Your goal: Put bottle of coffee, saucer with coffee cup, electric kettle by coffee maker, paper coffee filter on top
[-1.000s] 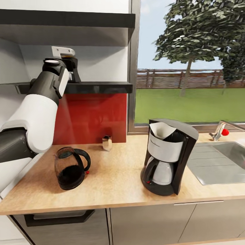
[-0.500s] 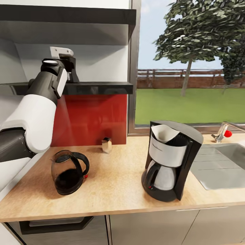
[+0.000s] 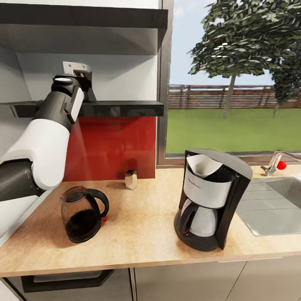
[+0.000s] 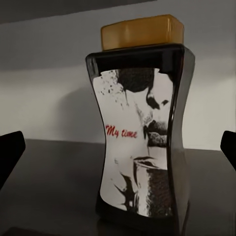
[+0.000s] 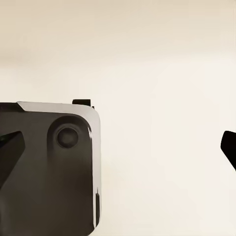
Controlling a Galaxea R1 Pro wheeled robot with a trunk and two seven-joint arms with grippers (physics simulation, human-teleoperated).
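The bottle of coffee, a dark jar with an amber lid and a pale label, stands upright on the kitchen shelf. My left gripper is open around it, one fingertip on each side and apart from the glass. In the head view my left arm reaches up to that shelf and hides the jar. The coffee maker stands on the kitchen countertop with the paper coffee filter in its top. The electric kettle sits to its left. My right gripper is open. Saucer and coffee cup are out of view.
A small tan shaker stands by the red backsplash. A steel sink with a faucet lies right of the coffee maker. A thicker black board hangs above the shelf. A dark boxy part sits before the right gripper.
The head view has shifted slightly, so the counter things sit a little lower in the picture. My left wrist stays at the shelf, barely moved.
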